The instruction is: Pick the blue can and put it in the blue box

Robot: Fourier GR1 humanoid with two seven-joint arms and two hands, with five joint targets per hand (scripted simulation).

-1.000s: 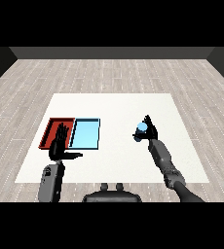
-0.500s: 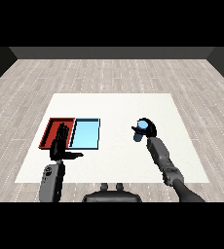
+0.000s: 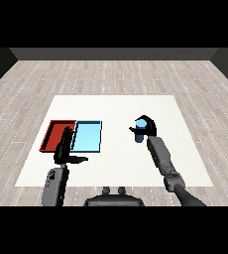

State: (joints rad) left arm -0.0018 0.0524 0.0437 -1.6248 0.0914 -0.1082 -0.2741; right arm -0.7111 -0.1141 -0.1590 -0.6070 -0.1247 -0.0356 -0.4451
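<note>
On the white desk (image 3: 116,163) the red tray (image 3: 54,135) lies leftmost, the light blue tray (image 3: 88,137) touching its right side. The left robot hand (image 3: 66,149) hovers at their near edge, fingers straight, holding nothing. Well to the right, the right robot hand (image 3: 146,127) curls round the upright blue can (image 3: 141,129); the blue tray lies to its left.

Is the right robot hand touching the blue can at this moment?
Touching. In the head view the right robot hand curls round the blue can, its fingers wrapped over the can's top and side with no gap showing between them.
</note>
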